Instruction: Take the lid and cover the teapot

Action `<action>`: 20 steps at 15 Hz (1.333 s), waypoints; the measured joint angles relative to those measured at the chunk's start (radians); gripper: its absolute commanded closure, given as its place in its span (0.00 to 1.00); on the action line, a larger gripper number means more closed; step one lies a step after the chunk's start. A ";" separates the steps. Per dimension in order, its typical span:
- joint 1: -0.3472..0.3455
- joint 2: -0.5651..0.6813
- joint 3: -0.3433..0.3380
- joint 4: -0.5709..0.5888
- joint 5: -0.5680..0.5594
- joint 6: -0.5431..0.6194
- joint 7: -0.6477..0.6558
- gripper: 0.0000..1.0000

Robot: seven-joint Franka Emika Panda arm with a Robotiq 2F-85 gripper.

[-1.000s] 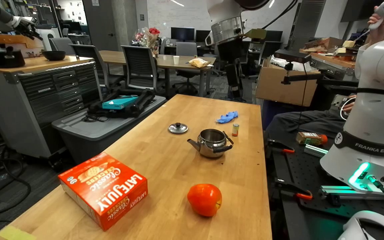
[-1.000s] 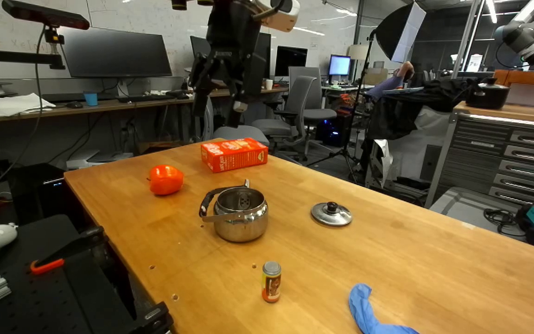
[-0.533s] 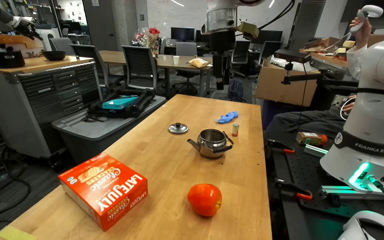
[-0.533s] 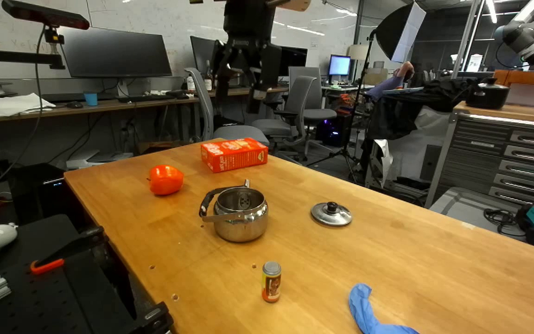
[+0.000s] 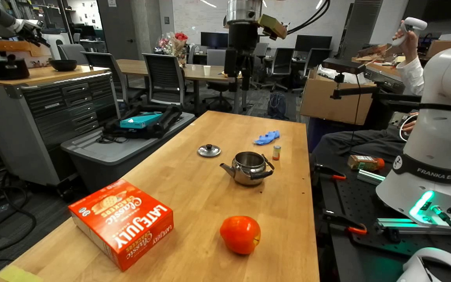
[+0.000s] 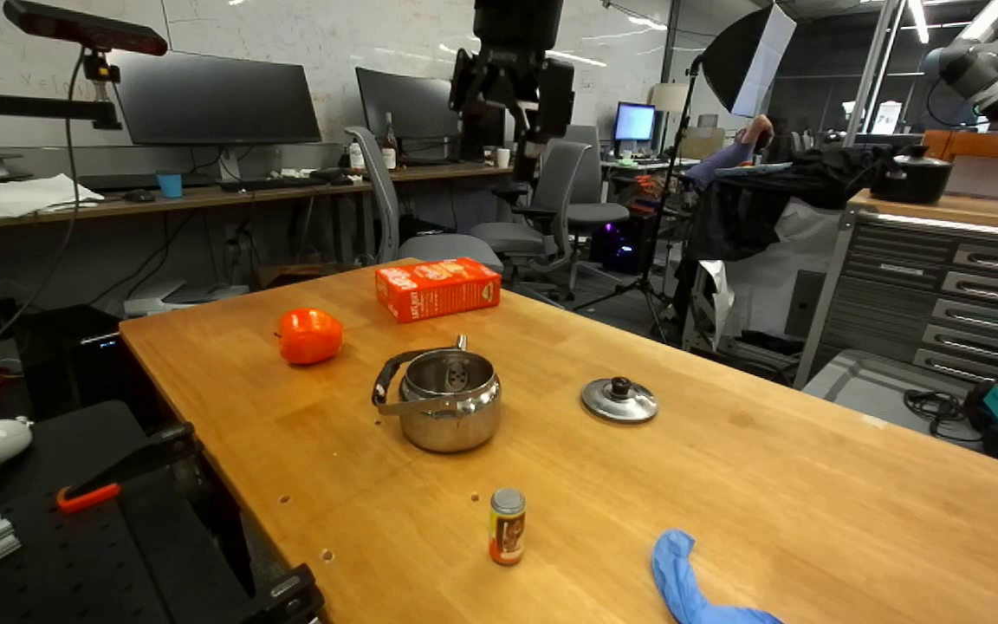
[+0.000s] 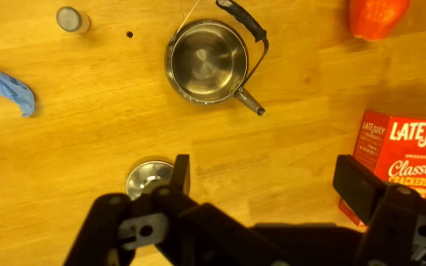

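One lid, knob up, flat on desk, apart from uncovered teapot. Wrist view: lid left of centre of pincer, partly hidden behind nearer finger. Pincer parted wide, grasping nothing, well above desk. Round lid, no long axis; likely next: shift lid's way, centre on knob, descend.

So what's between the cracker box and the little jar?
The teapot; both exterior views and the wrist view show it between the box and the jar.
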 measured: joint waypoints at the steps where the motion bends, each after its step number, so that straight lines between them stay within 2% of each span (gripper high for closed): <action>1: -0.001 0.021 0.000 0.019 0.003 0.015 0.011 0.00; 7: -0.002 0.135 0.000 0.110 0.003 0.097 0.104 0.00; 13: -0.009 0.253 -0.004 0.199 -0.003 0.112 0.205 0.00; 20: -0.029 0.398 -0.018 0.316 -0.003 0.140 0.254 0.00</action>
